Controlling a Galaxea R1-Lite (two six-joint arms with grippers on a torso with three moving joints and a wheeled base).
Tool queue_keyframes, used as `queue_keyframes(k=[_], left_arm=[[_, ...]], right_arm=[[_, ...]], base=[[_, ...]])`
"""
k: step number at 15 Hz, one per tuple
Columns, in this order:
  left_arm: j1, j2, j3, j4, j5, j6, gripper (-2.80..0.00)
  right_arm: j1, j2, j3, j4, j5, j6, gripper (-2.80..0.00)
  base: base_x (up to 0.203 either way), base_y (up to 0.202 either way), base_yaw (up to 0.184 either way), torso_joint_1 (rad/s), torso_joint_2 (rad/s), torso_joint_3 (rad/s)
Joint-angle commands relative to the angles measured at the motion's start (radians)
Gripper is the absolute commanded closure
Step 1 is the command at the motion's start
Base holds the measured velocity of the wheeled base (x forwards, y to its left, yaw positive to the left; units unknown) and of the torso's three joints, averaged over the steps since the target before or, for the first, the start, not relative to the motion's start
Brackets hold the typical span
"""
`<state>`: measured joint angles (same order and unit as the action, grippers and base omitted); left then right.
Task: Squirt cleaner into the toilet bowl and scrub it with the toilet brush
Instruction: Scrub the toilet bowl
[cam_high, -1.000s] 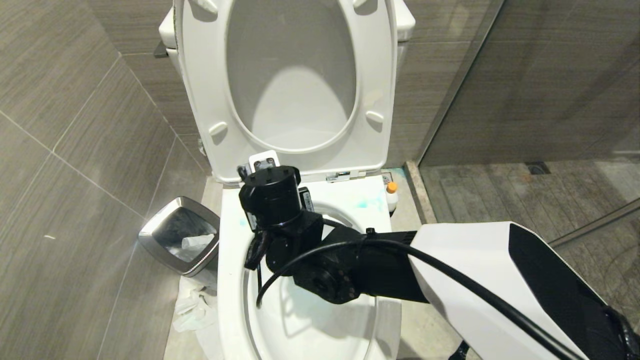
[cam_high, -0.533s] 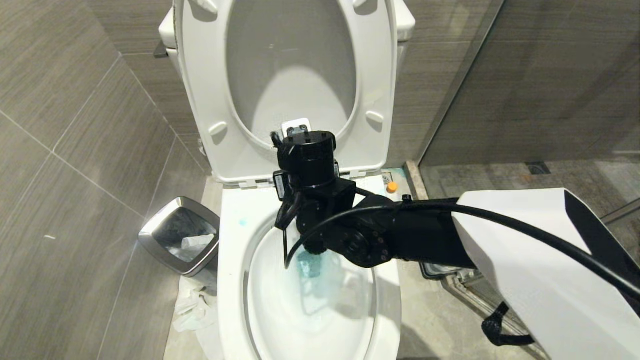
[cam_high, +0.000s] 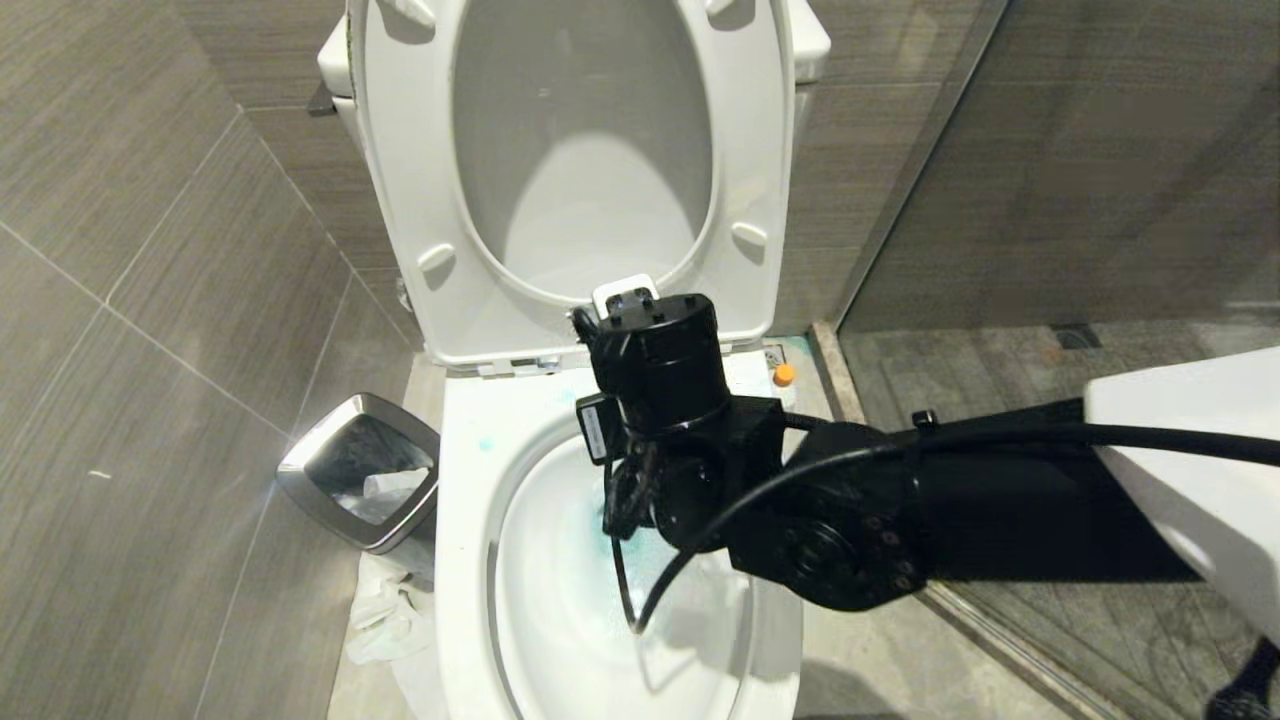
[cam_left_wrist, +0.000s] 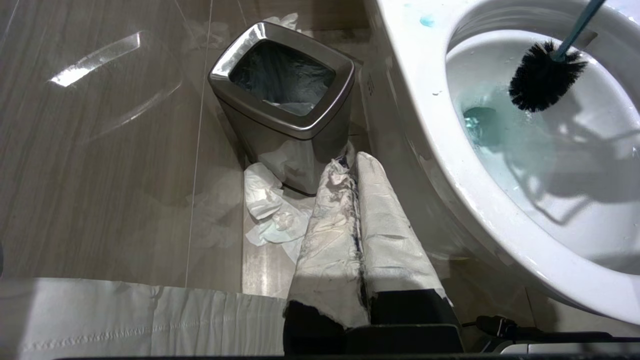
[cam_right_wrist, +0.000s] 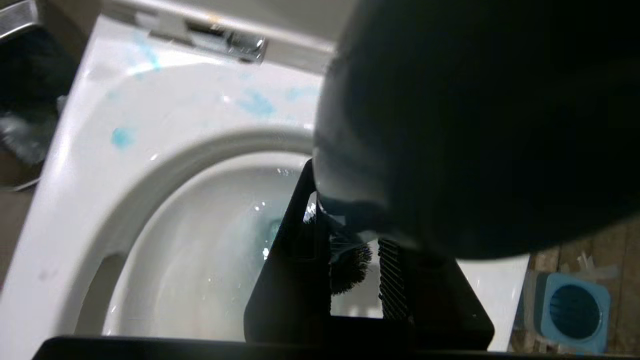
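Observation:
The white toilet bowl (cam_high: 470, 560) stands with seat and lid raised; its water (cam_left_wrist: 500, 135) is teal-blue, and blue spots mark the rim. My right arm's wrist (cam_high: 660, 400) hangs over the back of the basin and hides the gripper there. In the right wrist view the right gripper (cam_right_wrist: 350, 220) is shut on the toilet brush handle (cam_right_wrist: 450, 125), with the dark bristle head (cam_right_wrist: 347, 265) below the fingers. That brush head (cam_left_wrist: 542, 80) hangs clear of the basin's inner wall above the water. The cleaner (cam_high: 782, 378), orange-capped, stands on the floor beside the toilet's back right. My left gripper (cam_left_wrist: 352, 165) is shut, low beside the bowl.
A steel-rimmed square bin (cam_high: 360, 470) stands left of the toilet, with crumpled tissue (cam_left_wrist: 270, 210) on the floor at its foot. A grey-blue brush holder (cam_right_wrist: 572, 310) sits on the floor right of the bowl. A glass shower partition (cam_high: 1000, 200) closes the right side.
My right wrist has swung from the bowl's left side across to the middle and right, taking the brush with it. The forearm has drawn back to the right. The left arm stayed still.

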<state>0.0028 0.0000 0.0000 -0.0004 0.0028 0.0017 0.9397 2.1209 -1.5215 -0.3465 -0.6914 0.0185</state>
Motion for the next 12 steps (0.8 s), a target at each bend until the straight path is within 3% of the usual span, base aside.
queue_keyframes(k=[1,8,12], left_arm=[[0.000,0.002,0.000,-0.001,0.002,0.000,0.00],[0.000,0.001,0.000,-0.001,0.000,0.000,0.00],[0.000,0.001,0.000,-0.001,0.002,0.000,0.00]], right_arm=[[0.064,-0.111,0.137,-0.002,-0.008,0.041,0.00],[0.234,-0.161,0.286,-0.001,-0.051,0.143,0.00],[0.241,-0.098,0.234,-0.003,-0.053,0.142,0.00]], base=[[0.000,0.000,0.000,0.000,0.00,0.000],[0.000,0.000,0.000,0.000,0.00,0.000],[0.000,0.000,0.000,0.000,0.00,0.000]])
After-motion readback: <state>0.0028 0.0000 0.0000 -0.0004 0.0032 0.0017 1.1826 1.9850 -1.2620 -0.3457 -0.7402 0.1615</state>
